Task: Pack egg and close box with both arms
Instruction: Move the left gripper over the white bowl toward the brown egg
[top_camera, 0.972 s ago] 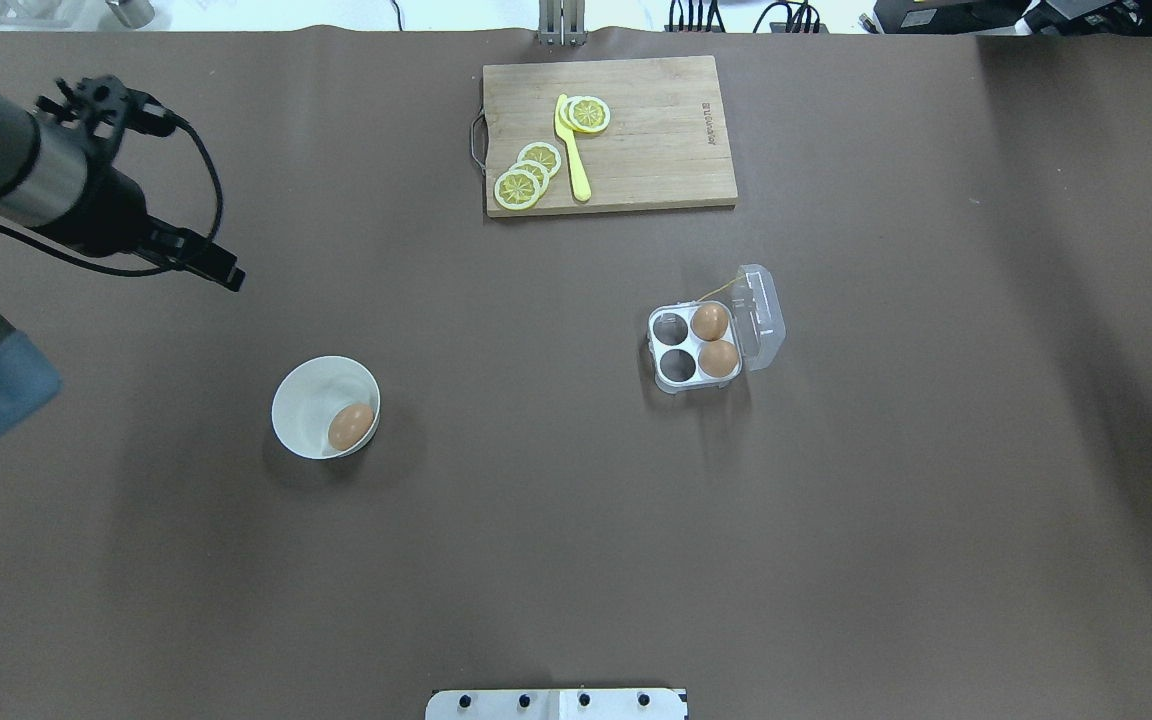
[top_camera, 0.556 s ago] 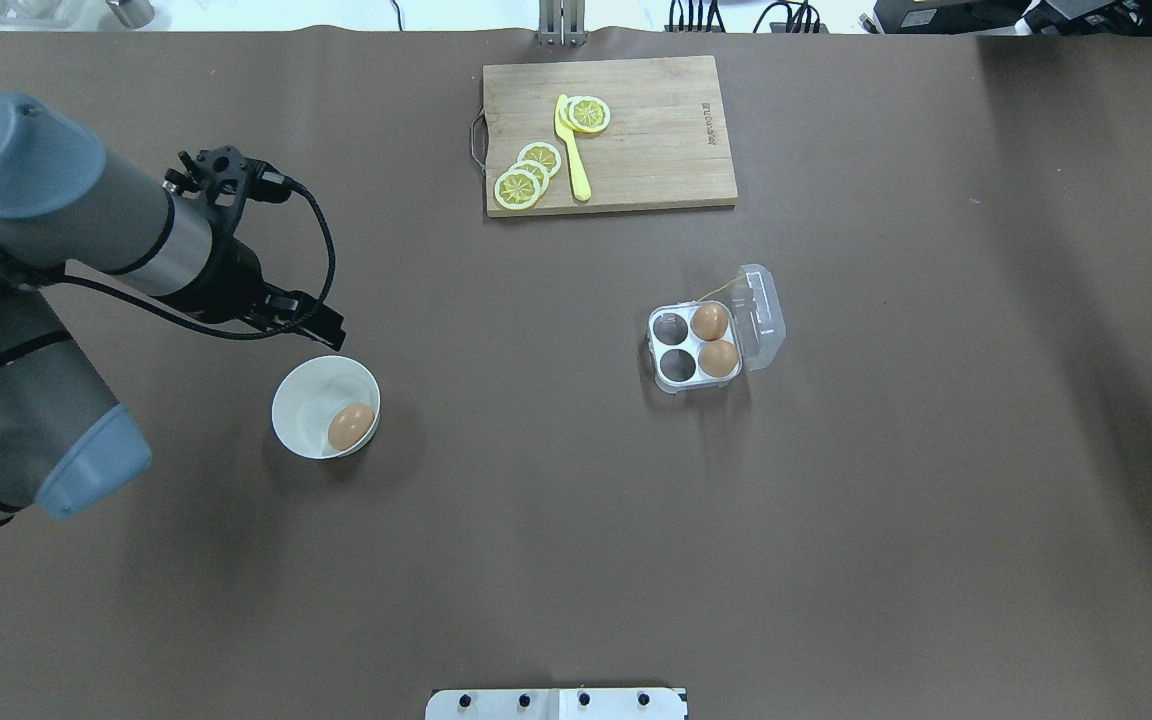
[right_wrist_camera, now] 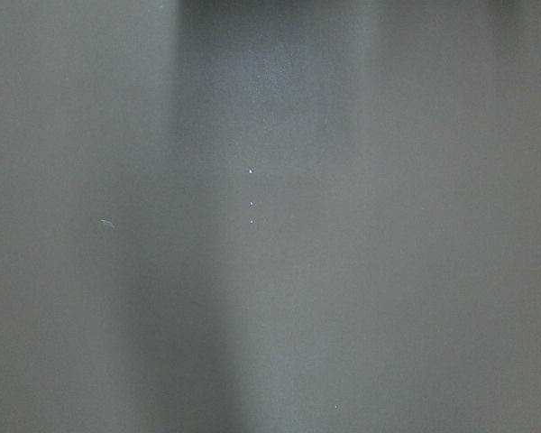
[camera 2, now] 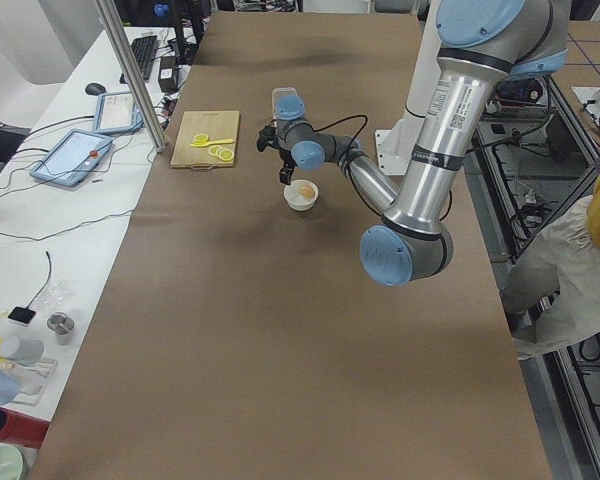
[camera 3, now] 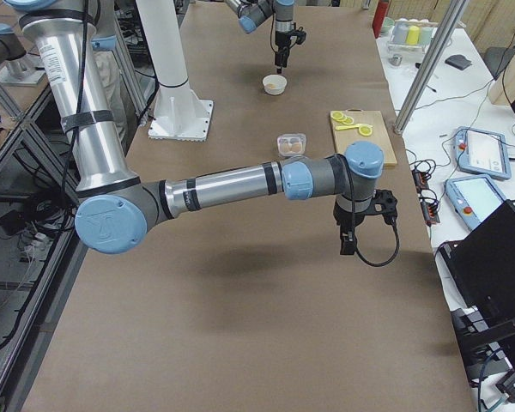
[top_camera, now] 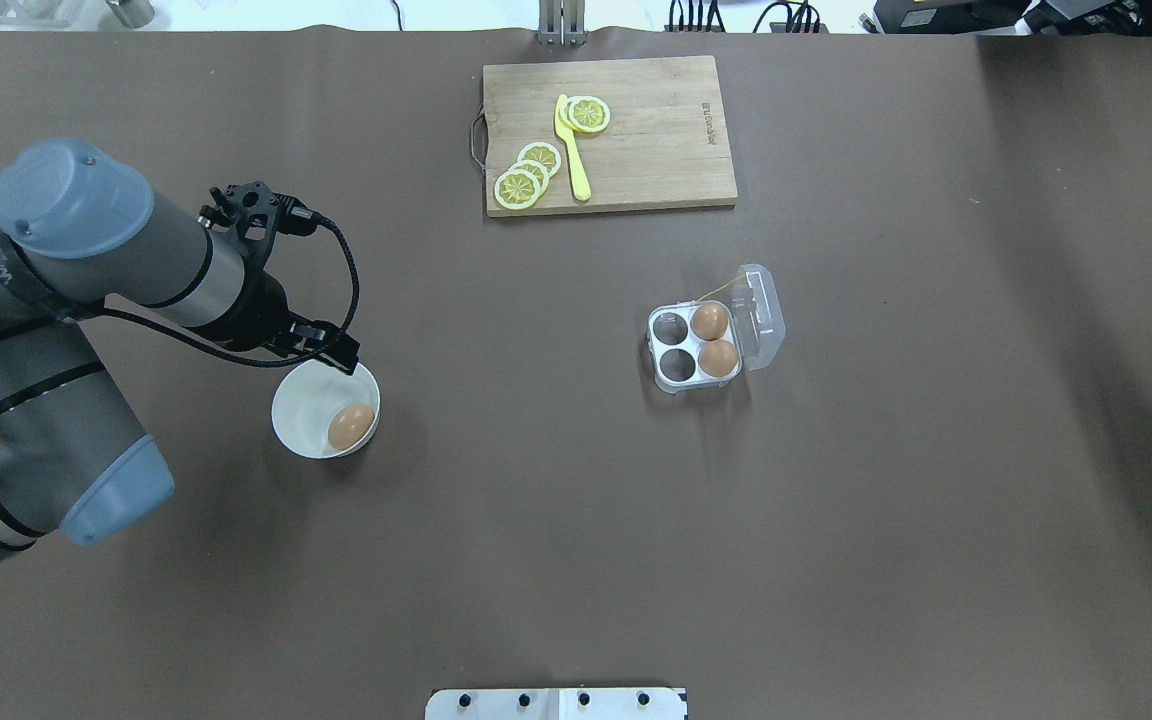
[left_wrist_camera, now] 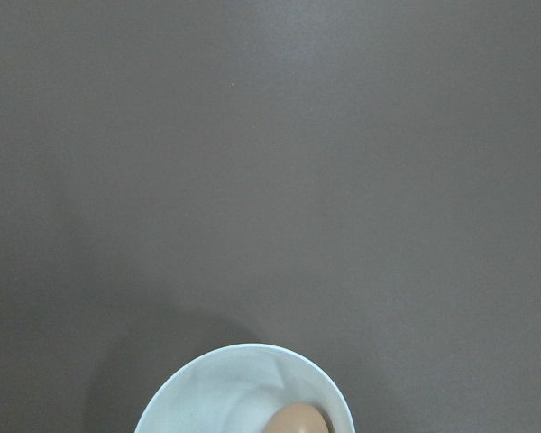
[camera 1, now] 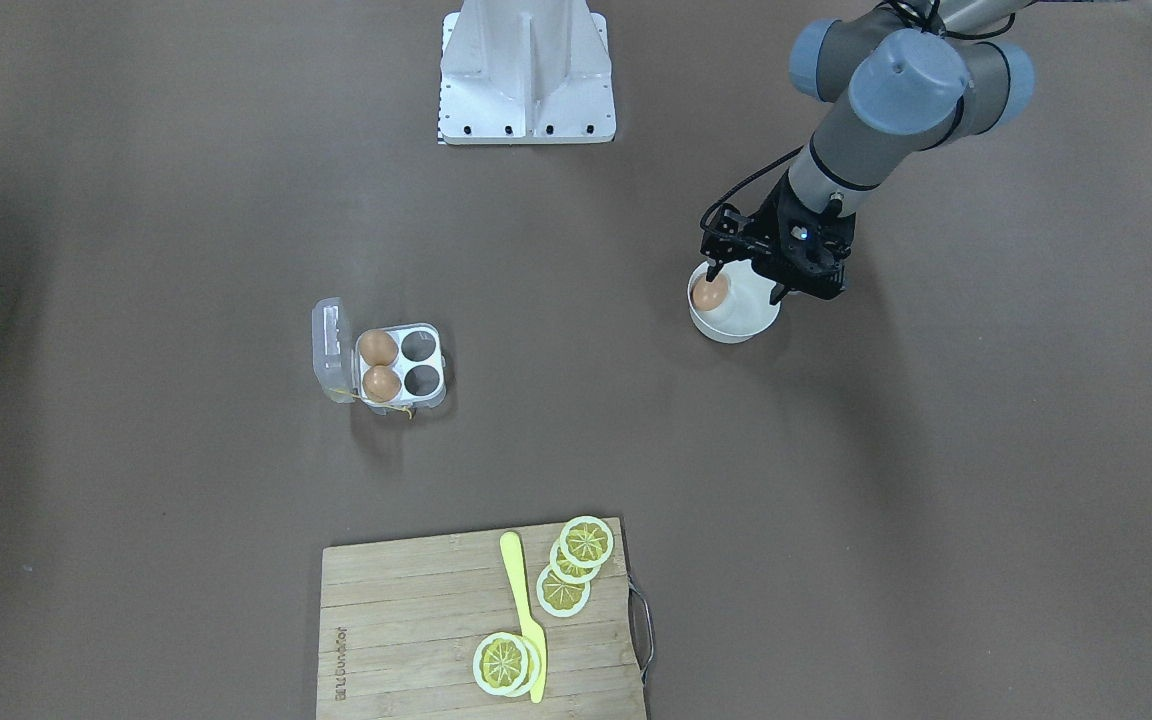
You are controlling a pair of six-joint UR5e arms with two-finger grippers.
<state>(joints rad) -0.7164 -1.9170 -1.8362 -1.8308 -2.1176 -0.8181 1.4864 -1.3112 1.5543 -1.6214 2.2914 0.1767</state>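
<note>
A light-brown egg (top_camera: 350, 426) lies in a round white bowl (top_camera: 298, 400) at the table's left; it also shows in the front view (camera 1: 709, 293) and at the bottom edge of the left wrist view (left_wrist_camera: 298, 420). My left gripper (top_camera: 331, 352) hangs over the bowl's far rim, its fingers apart and empty; the front view (camera 1: 746, 285) shows them straddling the bowl. The clear egg box (top_camera: 664, 345) stands open mid-table with two eggs (top_camera: 709, 322) in its right cells and the two left cells empty. My right gripper (camera 3: 348, 245) shows only in the right side view; it is empty, but I cannot tell whether it is open or closed.
A wooden cutting board (top_camera: 656, 130) with lemon slices (top_camera: 526, 175) and a yellow knife (top_camera: 572, 150) lies at the far side. The box lid (top_camera: 764, 312) stands open on the box's right with a yellow string. The white base stand (camera 1: 526, 70) is at the robot's edge.
My left arm has swung in from the far left toward the bowl; its gripper now hangs over the bowl's far rim. The egg, bowl and box have not moved.
</note>
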